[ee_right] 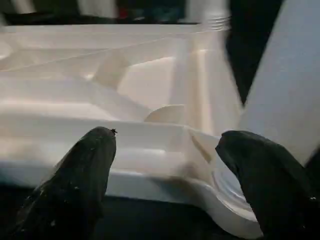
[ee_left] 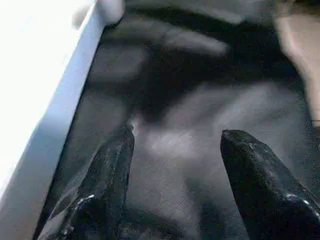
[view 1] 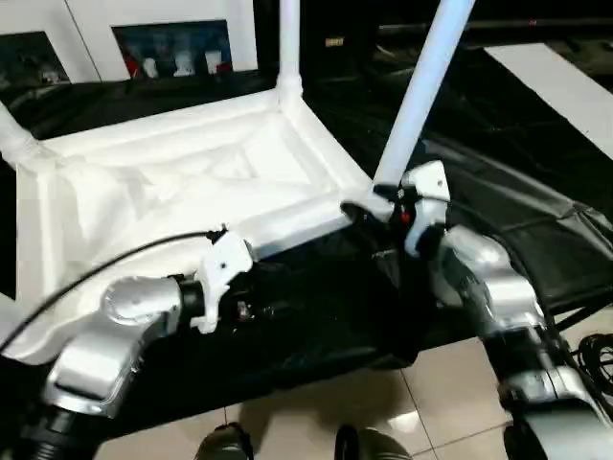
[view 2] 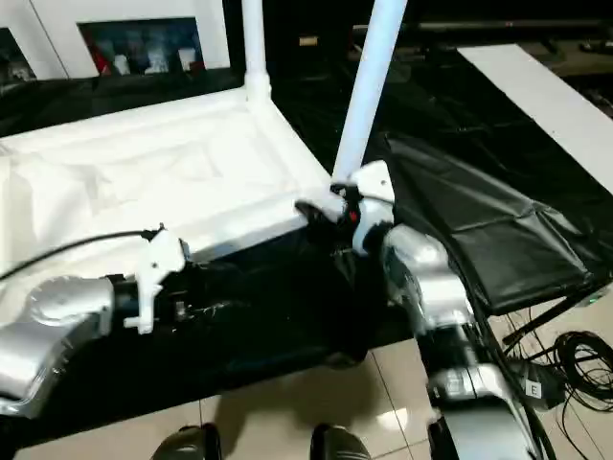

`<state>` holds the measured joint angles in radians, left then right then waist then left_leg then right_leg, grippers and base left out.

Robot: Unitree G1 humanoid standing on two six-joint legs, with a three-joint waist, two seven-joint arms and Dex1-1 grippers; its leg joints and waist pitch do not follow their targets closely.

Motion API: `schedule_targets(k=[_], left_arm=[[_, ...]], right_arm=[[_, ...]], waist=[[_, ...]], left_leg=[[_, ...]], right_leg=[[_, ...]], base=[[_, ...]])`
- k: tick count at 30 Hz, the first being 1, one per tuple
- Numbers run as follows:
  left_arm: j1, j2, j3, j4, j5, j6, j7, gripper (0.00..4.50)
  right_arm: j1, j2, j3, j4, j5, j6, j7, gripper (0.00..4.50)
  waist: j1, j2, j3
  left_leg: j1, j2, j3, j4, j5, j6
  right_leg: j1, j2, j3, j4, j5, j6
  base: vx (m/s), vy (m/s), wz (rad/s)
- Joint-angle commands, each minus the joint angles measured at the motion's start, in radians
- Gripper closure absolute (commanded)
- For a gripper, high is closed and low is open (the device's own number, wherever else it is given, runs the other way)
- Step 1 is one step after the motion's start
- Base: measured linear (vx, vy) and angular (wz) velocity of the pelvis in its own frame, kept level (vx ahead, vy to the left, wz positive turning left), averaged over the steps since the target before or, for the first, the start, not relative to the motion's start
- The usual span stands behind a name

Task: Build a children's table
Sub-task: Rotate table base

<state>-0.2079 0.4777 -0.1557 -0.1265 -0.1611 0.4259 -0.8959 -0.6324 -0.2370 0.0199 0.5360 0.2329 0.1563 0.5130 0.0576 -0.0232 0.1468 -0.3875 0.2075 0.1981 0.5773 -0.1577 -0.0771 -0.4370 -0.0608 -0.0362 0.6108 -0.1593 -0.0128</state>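
The table top lies upside down on the black cloth with at least two legs standing in corners, while both grippers gape empty beside it.

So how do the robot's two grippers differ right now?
The right gripper sits at the table top's near corner, beside the base of a leg; the left gripper hangs over black cloth next to the top's edge. The right gripper's fingers frame white plastic, the left's frame only cloth. Both are open and hold nothing.
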Motion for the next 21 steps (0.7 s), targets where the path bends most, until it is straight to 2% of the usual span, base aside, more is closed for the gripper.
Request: schedule_targets(k=[1,4,5,7,9,10,11,12,13,14,15,17,18,19,21], left_arm=[[0.011,-0.015,-0.003,0.027,0.037,-0.043,0.061,1.44],[0.025,-0.049,0.013,0.062,0.053,-0.095,0.123,1.44],[0.028,-0.052,0.013,0.064,0.056,-0.098,0.129,1.44],[0.039,-0.051,0.009,0.062,0.065,-0.111,0.133,1.44],[0.057,-0.048,0.011,0.051,0.066,-0.117,0.136,1.44],[0.058,-0.047,0.011,0.050,0.066,-0.118,0.136,1.44],[0.072,-0.044,0.016,0.038,0.058,-0.125,0.132,1.44],[0.090,-0.040,0.024,0.020,0.044,-0.132,0.125,1.44],[0.090,-0.040,0.024,0.020,0.044,-0.132,0.125,1.44],[0.116,-0.034,0.037,-0.006,0.021,-0.138,0.110,1.44],[0.128,-0.031,0.043,-0.018,0.012,-0.138,0.104,1.44],[0.177,-0.010,0.063,-0.061,-0.021,-0.141,0.080,1.44],[0.189,-0.003,0.067,-0.072,-0.029,-0.141,0.072,1.44],[0.209,0.010,0.075,-0.091,-0.040,-0.137,0.062,1.44],[0.220,0.016,0.081,-0.100,-0.045,-0.135,0.059,1.44]], right_arm=[[-0.031,-0.015,-0.061,0.064,0.000,-0.040,-0.045,0.61],[-0.085,-0.025,-0.098,0.166,0.010,-0.075,-0.076,0.61],[-0.095,-0.027,-0.104,0.185,0.010,-0.083,-0.080,0.61],[-0.128,-0.033,-0.124,0.246,0.013,-0.104,-0.087,0.61],[-0.171,-0.054,-0.137,0.335,0.007,-0.142,-0.101,0.61],[-0.174,-0.056,-0.137,0.342,0.007,-0.146,-0.102,0.61],[-0.192,-0.070,-0.137,0.381,0.002,-0.164,-0.109,0.61],[-0.199,-0.079,-0.134,0.397,-0.009,-0.170,-0.103,0.61],[-0.199,-0.079,-0.134,0.397,-0.009,-0.170,-0.103,0.61],[-0.186,-0.086,-0.123,0.381,-0.022,-0.169,-0.072,0.61],[-0.176,-0.088,-0.118,0.365,-0.025,-0.165,-0.057,0.61],[-0.117,-0.094,-0.096,0.284,-0.023,-0.142,0.025,0.61],[-0.099,-0.095,-0.090,0.259,-0.021,-0.134,0.049,0.61],[-0.052,-0.104,-0.065,0.196,-0.020,-0.115,0.104,0.61],[-0.023,-0.109,-0.047,0.158,-0.020,-0.104,0.137,0.61]], waist=[[-0.003,0.006,-0.082],[-0.002,0.006,-0.084],[-0.005,0.003,-0.087],[-0.005,0.003,-0.090],[-0.010,-0.003,-0.089],[-0.010,-0.001,-0.091],[-0.010,-0.003,-0.090],[-0.012,-0.009,-0.089],[-0.012,-0.008,-0.088],[-0.012,-0.007,-0.086],[-0.013,-0.010,-0.085],[-0.014,-0.011,-0.082],[-0.016,-0.012,-0.077],[-0.014,-0.011,-0.077],[-0.014,-0.012,-0.075]], left_leg=[[0.024,0.015,-0.006,-0.059,-0.208,0.015],[0.021,0.014,-0.005,-0.056,-0.181,0.026],[0.015,0.013,-0.006,-0.054,-0.164,0.035],[0.016,0.014,-0.006,-0.051,-0.142,0.050],[0.011,0.012,-0.004,-0.049,-0.120,0.073],[0.013,0.012,-0.003,-0.047,-0.118,0.077],[0.013,0.012,-0.001,-0.045,-0.117,0.086],[0.012,0.012,0.000,-0.045,-0.122,0.093],[0.010,0.013,-0.001,-0.045,-0.123,0.094],[0.012,0.014,0.000,-0.045,-0.133,0.096],[0.011,0.014,-0.001,-0.046,-0.137,0.097],[0.010,0.016,-0.002,-0.048,-0.152,0.093],[0.012,0.018,-0.003,-0.052,-0.178,0.093],[0.016,0.019,-0.003,-0.052,-0.189,0.090],[0.015,0.020,-0.005,-0.056,-0.203,0.080]], right_leg=[[0.050,-0.053,0.043,-0.074,-0.266,-0.181],[0.053,-0.050,0.041,-0.067,-0.205,-0.200],[0.057,-0.051,0.040,-0.060,-0.170,-0.212],[0.058,-0.052,0.039,-0.055,-0.133,-0.224],[0.062,-0.050,0.039,-0.051,-0.097,-0.240],[0.061,-0.052,0.038,-0.051,-0.093,-0.246],[0.061,-0.051,0.039,-0.051,-0.088,-0.250],[0.061,-0.050,0.038,-0.054,-0.101,-0.252],[0.062,-0.052,0.038,-0.052,-0.107,-0.253],[0.059,-0.051,0.038,-0.056,-0.130,-0.247],[0.059,-0.051,0.037,-0.056,-0.140,-0.245],[0.059,-0.054,0.037,-0.059,-0.173,-0.235],[0.053,-0.051,0.037,-0.066,-0.215,-0.217],[0.051,-0.051,0.036,-0.068,-0.233,-0.212],[0.050,-0.050,0.037,-0.070,-0.259,-0.201]], base=[[0.000,0.000,0.00],[0.000,0.000,0.00],[0.000,0.000,0.00],[0.000,0.000,0.00],[0.000,0.000,0.00],[0.000,0.000,0.00],[0.000,0.000,0.00],[0.000,0.000,0.00],[0.000,0.000,0.00],[0.000,0.000,0.00],[0.000,0.000,0.00],[0.000,0.000,0.00],[0.000,0.000,0.00],[0.000,0.000,0.00],[0.000,0.000,0.00]])
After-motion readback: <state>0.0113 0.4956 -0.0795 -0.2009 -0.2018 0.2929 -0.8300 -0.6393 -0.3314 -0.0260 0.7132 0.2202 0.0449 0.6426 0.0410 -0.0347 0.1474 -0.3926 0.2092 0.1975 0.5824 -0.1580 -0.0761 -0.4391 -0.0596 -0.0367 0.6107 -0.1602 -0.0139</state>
